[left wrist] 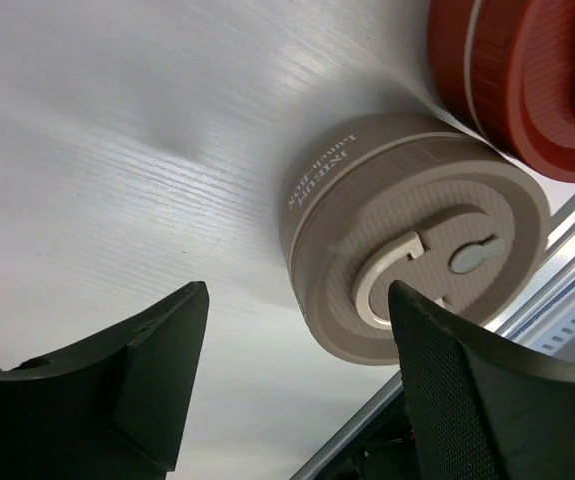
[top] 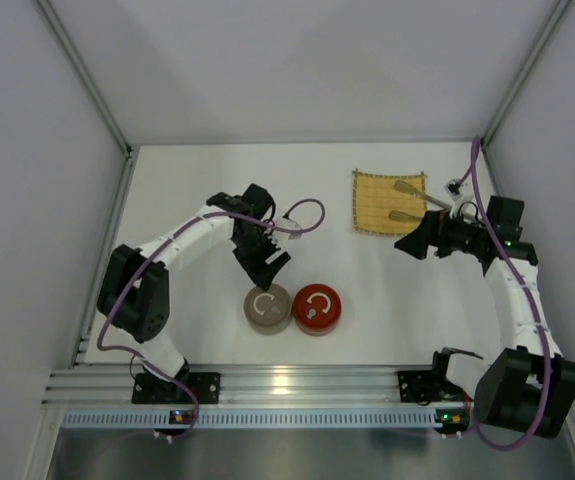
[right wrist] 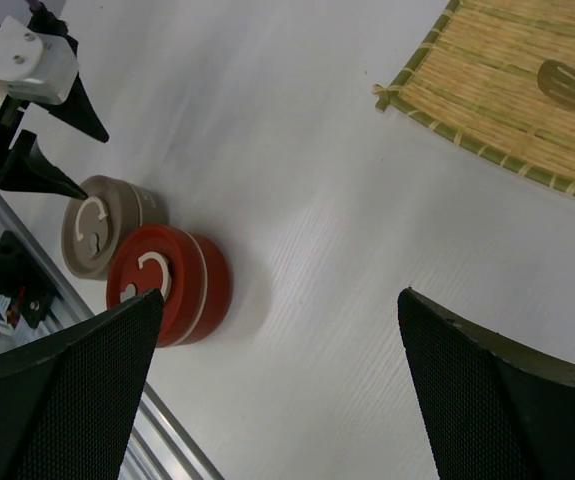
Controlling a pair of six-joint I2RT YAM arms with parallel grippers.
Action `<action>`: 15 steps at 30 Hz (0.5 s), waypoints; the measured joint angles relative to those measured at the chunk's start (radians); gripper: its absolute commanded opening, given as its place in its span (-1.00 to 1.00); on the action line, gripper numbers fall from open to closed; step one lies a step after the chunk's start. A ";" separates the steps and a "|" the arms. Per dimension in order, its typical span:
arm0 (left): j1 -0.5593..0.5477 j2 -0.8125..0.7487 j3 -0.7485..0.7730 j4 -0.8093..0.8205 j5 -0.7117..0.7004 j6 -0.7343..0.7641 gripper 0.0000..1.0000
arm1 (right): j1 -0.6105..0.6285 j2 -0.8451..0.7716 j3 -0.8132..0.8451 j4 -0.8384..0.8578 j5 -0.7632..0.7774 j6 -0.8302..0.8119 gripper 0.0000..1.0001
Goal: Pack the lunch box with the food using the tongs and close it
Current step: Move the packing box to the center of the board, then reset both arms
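**Overhead and wrist views of the table point(top: 197, 180).** Two round lunch boxes stand side by side near the front edge, between the two arms. The beige lunch box point(top: 267, 308) is on the left and the red lunch box point(top: 317, 308) on the right. They sit so close that it cannot be told whether they touch.

Each box carries its lid, which has a white C-shaped ring on top. Both lids are on, so the contents of both boxes are hidden. The beige one bears lettering on its side wall.

The left arm point(top: 182, 245) reaches in over the table. The left jaws hang just behind and above the beige lunch box. They are spread wide with nothing between them and do not touch the box.

A yellow woven mat point(top: 375, 215) lies flat at the far right of the table, well apart from the lunch boxes. The tongs point(top: 417, 192) rest across it. Both flattened tips lie on the mat, spread apart, and the thin arms run off its right edge toward the right arm point(top: 515, 290). The joined end is hidden there.

The right jaws hover by the mat's near right corner, fully apart and empty. In the right wrist view, one tong tip shows on the weave at the upper right, and both lunch boxes show at the lower left.
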 measured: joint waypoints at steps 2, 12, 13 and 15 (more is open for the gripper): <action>0.000 -0.032 0.009 -0.010 0.008 -0.007 0.78 | 0.000 0.000 0.018 -0.009 0.001 -0.005 0.98; 0.106 -0.270 0.125 -0.023 0.053 -0.098 0.96 | 0.000 0.009 0.162 -0.032 0.032 -0.039 0.99; 0.140 -0.291 0.116 -0.006 0.059 -0.115 0.96 | 0.000 0.011 0.168 -0.034 0.042 -0.044 0.99; 0.219 -0.331 0.080 0.031 0.070 -0.151 0.96 | 0.000 0.013 0.171 -0.035 0.068 -0.057 0.99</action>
